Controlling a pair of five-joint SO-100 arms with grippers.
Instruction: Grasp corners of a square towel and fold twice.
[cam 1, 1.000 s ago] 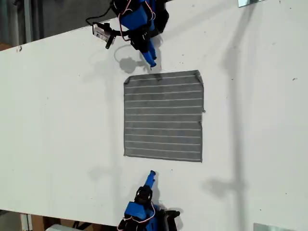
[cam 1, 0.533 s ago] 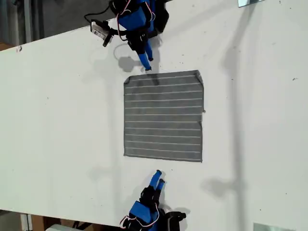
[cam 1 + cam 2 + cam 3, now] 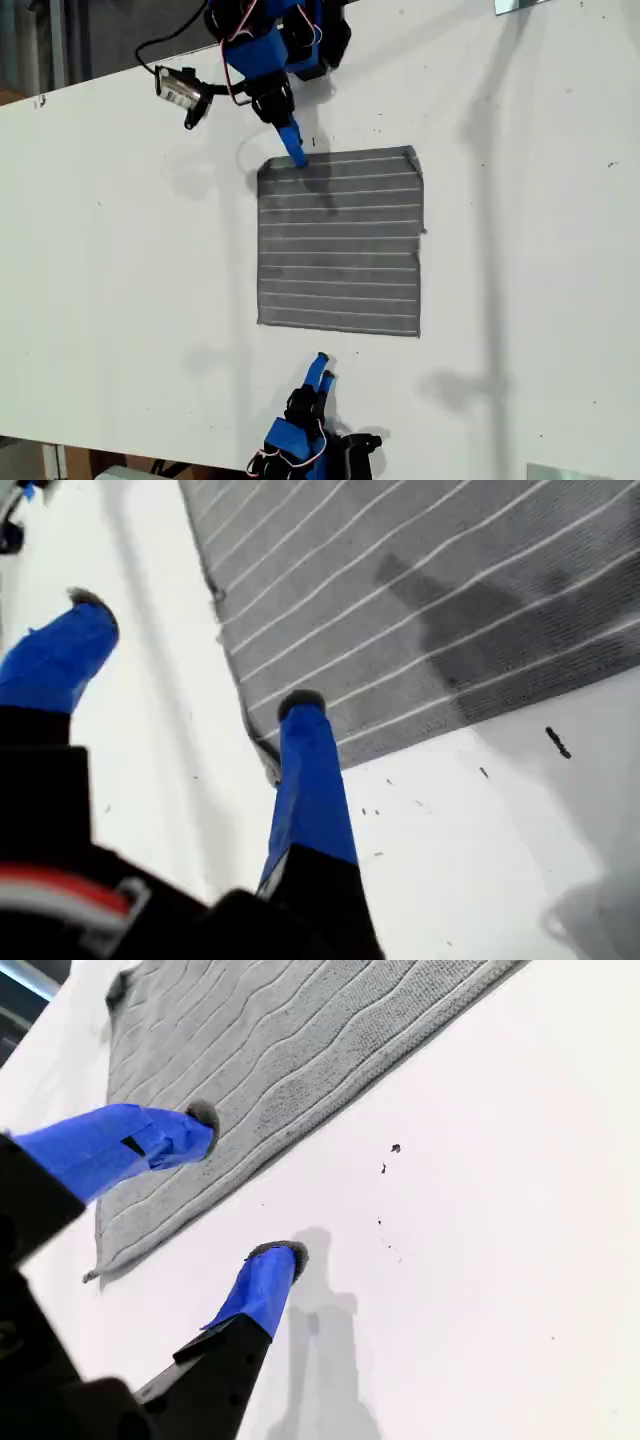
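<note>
The grey striped towel [image 3: 340,243] lies flat on the white table [image 3: 120,250]. My first gripper [image 3: 295,158] reaches in from the exterior view's top and is open at the towel's corner [image 3: 266,166] on that view's upper left. In the first wrist view one blue finger [image 3: 305,750] hovers above the towel [image 3: 420,590] just inside that corner, while the other finger [image 3: 70,640] is over bare table. My second gripper [image 3: 321,365] stands open just below the towel's lower edge in the exterior view. Its fingers [image 3: 270,1280] are seen beside the hem [image 3: 330,1100].
A small camera module [image 3: 180,90] with a black cable sticks out from the first arm. Metal pieces sit at the exterior view's top right [image 3: 520,5] and bottom right [image 3: 560,472]. The table's edge [image 3: 110,68] slants along that view's upper left.
The first arm has swung toward the exterior view's left and brought its tip over the towel's upper-left corner. The second gripper shifted slightly and its fingers parted. The towel has not moved.
</note>
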